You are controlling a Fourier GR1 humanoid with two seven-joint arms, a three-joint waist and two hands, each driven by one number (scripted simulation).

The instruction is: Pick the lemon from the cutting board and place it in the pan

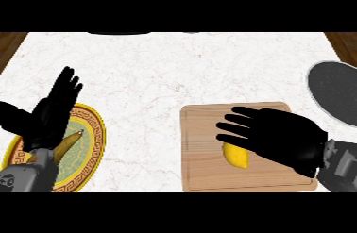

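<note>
**Lemon is on the board, the pick is not yet made**

On the counter (174, 67) the cutting board (202, 170) lies right of the middle. The pan (338, 93) stands apart from it at the right edge, only partly in view. Your right hand (286, 137) hovers over the board, fingers straight and spread apart, curled round nothing. Your left hand (52, 112) rests open at the left, fingers up, above the plate (94, 142). The lemon (237, 157) lies on the board, half hidden under the right fingers. I judge that nothing is done yet: grasp, carry and release are all left. The lemon's long axis runs mostly far to near, and its near tip leans a little toward the pan's side.
</note>
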